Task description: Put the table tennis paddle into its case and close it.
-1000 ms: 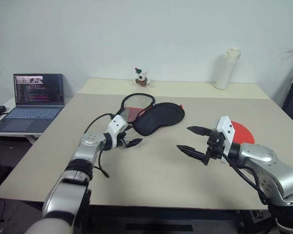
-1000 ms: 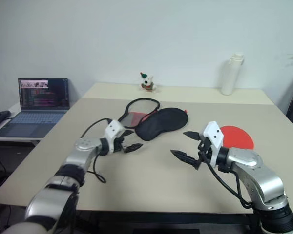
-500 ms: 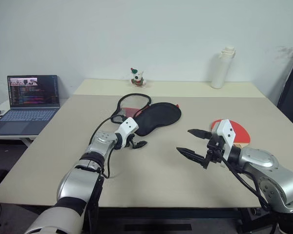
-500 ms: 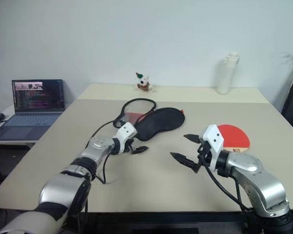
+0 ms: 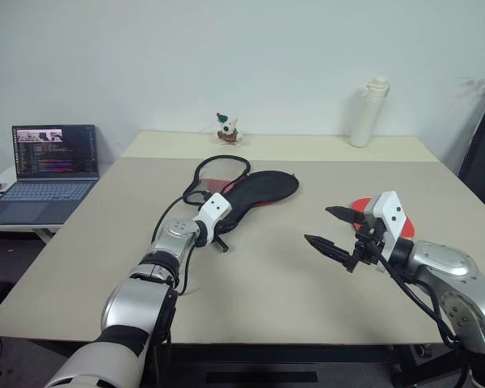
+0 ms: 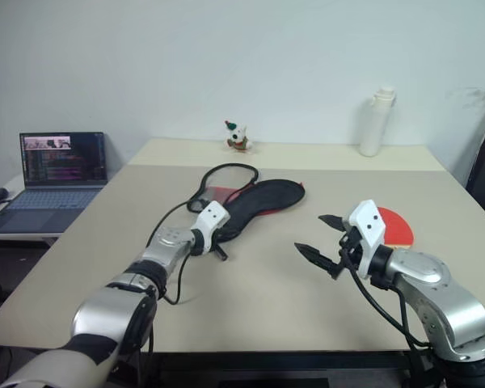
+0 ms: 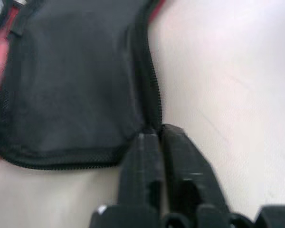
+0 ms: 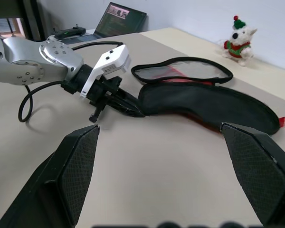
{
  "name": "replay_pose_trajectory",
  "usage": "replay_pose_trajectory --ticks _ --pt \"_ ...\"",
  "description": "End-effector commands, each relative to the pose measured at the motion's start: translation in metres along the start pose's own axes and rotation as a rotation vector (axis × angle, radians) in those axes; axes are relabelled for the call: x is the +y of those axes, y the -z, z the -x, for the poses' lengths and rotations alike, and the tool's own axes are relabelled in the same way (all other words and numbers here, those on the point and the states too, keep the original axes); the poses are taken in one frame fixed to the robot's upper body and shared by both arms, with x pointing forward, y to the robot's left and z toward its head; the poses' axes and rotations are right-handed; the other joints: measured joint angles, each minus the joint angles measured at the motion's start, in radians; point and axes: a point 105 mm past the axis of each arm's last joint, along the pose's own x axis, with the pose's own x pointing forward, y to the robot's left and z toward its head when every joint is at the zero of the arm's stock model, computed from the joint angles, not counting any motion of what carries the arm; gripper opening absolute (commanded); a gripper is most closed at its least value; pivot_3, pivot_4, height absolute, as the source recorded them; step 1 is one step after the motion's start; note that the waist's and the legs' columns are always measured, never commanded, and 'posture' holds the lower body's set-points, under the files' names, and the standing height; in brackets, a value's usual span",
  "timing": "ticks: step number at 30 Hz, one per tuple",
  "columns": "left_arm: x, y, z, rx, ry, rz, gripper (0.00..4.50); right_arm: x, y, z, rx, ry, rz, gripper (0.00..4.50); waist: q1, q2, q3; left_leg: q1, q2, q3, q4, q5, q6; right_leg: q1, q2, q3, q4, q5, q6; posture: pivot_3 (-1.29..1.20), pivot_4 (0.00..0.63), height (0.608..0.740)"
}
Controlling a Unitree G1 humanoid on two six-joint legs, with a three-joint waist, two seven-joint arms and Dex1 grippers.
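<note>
The left gripper [image 7: 154,135] is pinched on the zipped rim of the case [image 5: 255,194] just ahead of it, while the right gripper [image 5: 337,229] hangs wide open with the paddle [image 5: 364,207] lying just behind it, so I'd lift that flap gently, without dragging.

Black case [image 5: 255,192] lying open mid-table, red inside, near edge lifted. Red paddle [image 6: 394,225] flat on the right, well apart.

Head stereo pair looking forward and down over the counter [image 5: 307,323], left wrist camera pressed close against the case [image 7: 71,85], right wrist camera farther back facing the same case.
</note>
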Motion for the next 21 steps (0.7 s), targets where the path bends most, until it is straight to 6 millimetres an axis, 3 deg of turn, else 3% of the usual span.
replay_pose_trajectory --ticks 1,10,15,21 --pt "-0.008 -0.021 -0.007 -0.087 0.050 0.038 0.04 -0.001 -0.012 0.006 -0.036 0.018 0.034 4.50 0.000 0.000 0.000 0.000 0.000 0.000 0.000 0.000 0.000 0.000 0.000 0.000 0.000 0.000 0.000 0.00 0.150 0.740" --pt "-0.053 -0.050 -0.021 -0.228 0.283 0.079 0.04 -0.006 -0.011 0.010 -0.033 0.044 0.038 4.50 0.002 0.000 0.000 -0.001 -0.001 0.000 0.000 0.000 0.000 0.000 0.000 0.000 -0.001 0.000 0.000 0.00 0.150 0.740" --pt "-0.088 -0.064 -0.025 -0.270 0.428 0.170 0.04 -0.007 -0.008 0.016 -0.023 0.047 0.030 4.50 0.001 0.000 0.000 -0.001 0.000 0.000 0.000 0.000 0.000 0.000 0.000 0.000 0.000 0.000 0.000 0.00 0.150 0.740" --pt "-0.115 -0.063 -0.018 -0.246 0.442 0.239 0.04 -0.007 -0.005 0.018 -0.010 0.039 0.022 4.50 -0.002 0.000 0.000 0.000 0.001 -0.002 0.000 0.000 0.000 0.000 0.000 0.001 0.001 0.000 -0.001 0.00 0.150 0.740"
